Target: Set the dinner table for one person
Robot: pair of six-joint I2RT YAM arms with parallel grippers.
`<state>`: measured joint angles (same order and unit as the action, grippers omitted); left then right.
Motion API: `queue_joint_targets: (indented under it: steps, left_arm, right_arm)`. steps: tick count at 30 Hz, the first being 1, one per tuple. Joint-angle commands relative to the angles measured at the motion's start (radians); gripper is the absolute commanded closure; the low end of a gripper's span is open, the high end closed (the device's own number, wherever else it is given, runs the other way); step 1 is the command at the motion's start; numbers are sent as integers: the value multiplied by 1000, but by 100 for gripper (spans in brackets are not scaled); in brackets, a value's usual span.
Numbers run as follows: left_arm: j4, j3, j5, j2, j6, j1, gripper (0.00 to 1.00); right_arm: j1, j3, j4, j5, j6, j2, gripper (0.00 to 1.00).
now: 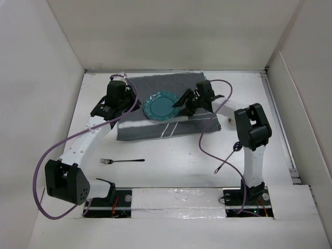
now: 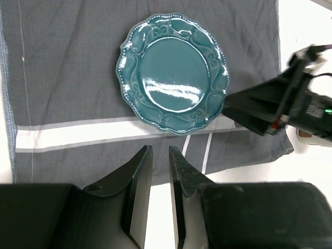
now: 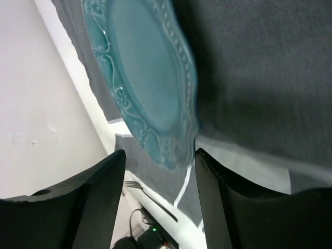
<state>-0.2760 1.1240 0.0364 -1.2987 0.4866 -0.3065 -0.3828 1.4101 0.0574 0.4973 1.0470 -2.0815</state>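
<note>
A teal scalloped plate [image 1: 161,107] lies on a grey striped cloth [image 1: 166,127] at the back of the white dinner table [image 1: 176,166]. It also shows in the left wrist view [image 2: 174,72] and the right wrist view [image 3: 140,78]. My right gripper [image 1: 185,104] is open at the plate's right rim, and that rim shows just ahead of the gap [image 3: 160,151]. My left gripper [image 1: 126,101] hangs high over the cloth's left part. Its jaws are nearly together and empty [image 2: 160,155]. A dark fork [image 1: 122,161] lies on the table near the front left.
White walls close in the table on the left, back and right. Purple cables [image 1: 220,155] loop from both arms over the table. The fork also shows in the right wrist view [image 3: 150,196], beyond the cloth's near edge.
</note>
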Motion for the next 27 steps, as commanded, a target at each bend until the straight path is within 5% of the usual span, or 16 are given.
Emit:
queue_joint_targets:
  steps: [1,4,8,16,22,27]
  left_arm:
    - [11,33,-15,-1,-23,0,83]
    - [-6,68,-27,-5,-57,0,83]
    - [-8,82,-27,-22,-94,0,83]
    - [27,50,8,-56,-91,0,83]
    - [40,27,75,-62,-62,0,82]
    - [37,16,71,-63,-71,0,81]
  right_arm:
    - [2,87,126,-58,-118,144,39]
    - [15,83,234,-123,-201,198,44]
    - [105,-34,266,-213,-272,380,100]
    - [329,-125,472,-679,-363,612,100]
    - [426,-255,510,-812,-311,666,51]
    - [456,-298,512,-781,-292,611,50]
